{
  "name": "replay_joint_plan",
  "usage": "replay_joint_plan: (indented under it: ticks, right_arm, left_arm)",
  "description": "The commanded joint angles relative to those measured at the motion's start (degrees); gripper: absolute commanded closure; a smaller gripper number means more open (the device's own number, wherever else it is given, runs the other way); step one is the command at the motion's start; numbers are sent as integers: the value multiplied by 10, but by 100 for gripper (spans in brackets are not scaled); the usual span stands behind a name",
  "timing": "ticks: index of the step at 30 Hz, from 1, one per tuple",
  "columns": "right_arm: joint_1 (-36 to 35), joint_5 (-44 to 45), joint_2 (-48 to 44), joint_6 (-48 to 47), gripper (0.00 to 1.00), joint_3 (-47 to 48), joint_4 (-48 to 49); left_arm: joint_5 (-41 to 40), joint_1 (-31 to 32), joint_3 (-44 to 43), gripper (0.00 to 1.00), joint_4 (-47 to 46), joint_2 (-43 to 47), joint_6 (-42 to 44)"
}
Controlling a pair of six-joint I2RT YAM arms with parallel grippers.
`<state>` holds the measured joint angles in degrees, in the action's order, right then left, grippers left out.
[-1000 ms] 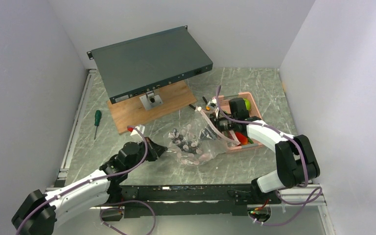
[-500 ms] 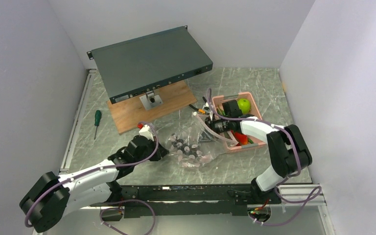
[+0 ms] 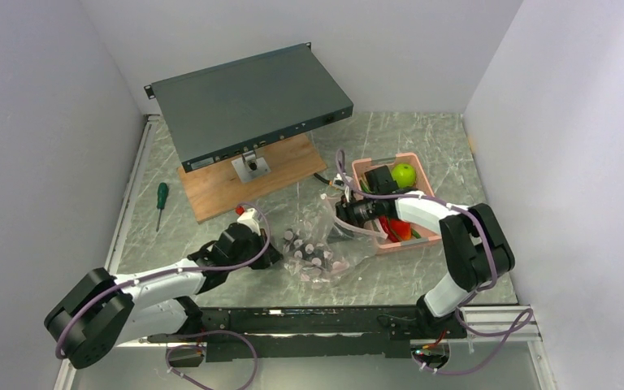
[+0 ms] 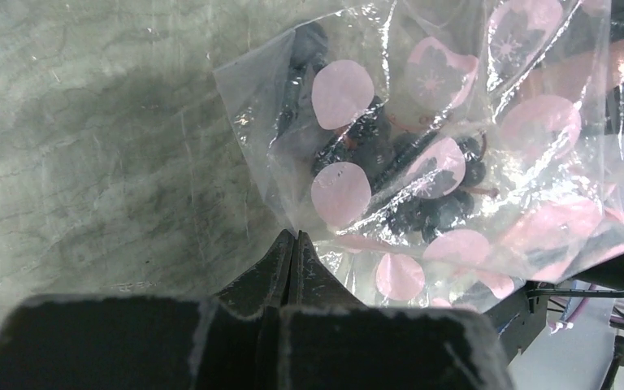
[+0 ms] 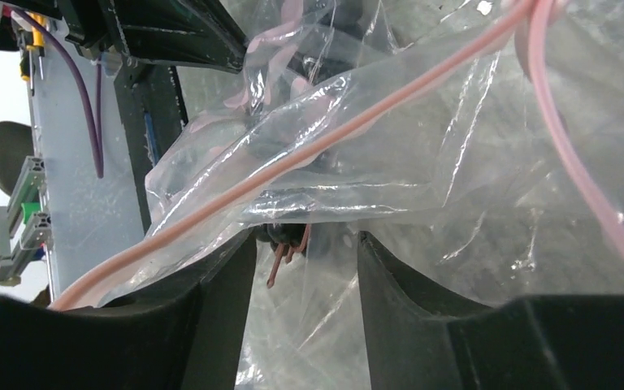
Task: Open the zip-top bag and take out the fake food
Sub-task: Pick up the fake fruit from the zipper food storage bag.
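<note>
The zip-top bag (image 3: 318, 246), clear with pink dots, lies crumpled mid-table between my grippers. My left gripper (image 3: 266, 253) is shut on the bag's (image 4: 455, 122) near corner, the left gripper's tips (image 4: 295, 236) pinching the plastic. Dark purple grapes (image 4: 422, 203) show through the film. My right gripper (image 3: 343, 214) sits at the bag's mouth. The right gripper (image 5: 305, 240) stands open, clear film (image 5: 422, 162) beyond its bare fingers, and grapes (image 5: 286, 236) with a reddish stem lie just past its tips. The pink zip strip (image 5: 333, 138) crosses above. A green apple (image 3: 404, 174) and red pieces (image 3: 398, 230) of fake food lie in the pink basket (image 3: 374, 165).
A dark rack unit (image 3: 248, 101) rests tilted on a wooden board (image 3: 211, 191) at the back left. A green-handled screwdriver (image 3: 161, 195) lies by the left wall. White walls close in on both sides. The arms' base rail (image 3: 309, 321) runs along the near edge.
My right gripper has opened at the bag's mouth. My left gripper has moved lower, still pinching the bag, which is more bunched.
</note>
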<state>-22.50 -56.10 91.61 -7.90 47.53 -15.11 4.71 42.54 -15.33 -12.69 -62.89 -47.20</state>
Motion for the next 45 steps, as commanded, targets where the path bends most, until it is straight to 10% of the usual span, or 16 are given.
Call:
replay_joint_plan:
  ticks: [1, 14, 25, 45]
  right_arm:
    - [-20, -23, 27, -29, 47, 38, -41]
    - [-67, -3, 63, -64, 41, 78, -97]
    - [-73, -95, 84, -142, 76, 105, -184]
    - [-110, 68, 108, -100, 45, 115, -173]
  left_arm:
    - [26, -2, -20, 100, -48, -15, 10]
    - [59, -2, -26, 100, -101, -80, 3]
    - [45, -2, -18, 100, -99, -60, -5]
    - [59, -2, 19, 100, -152, -36, -30]
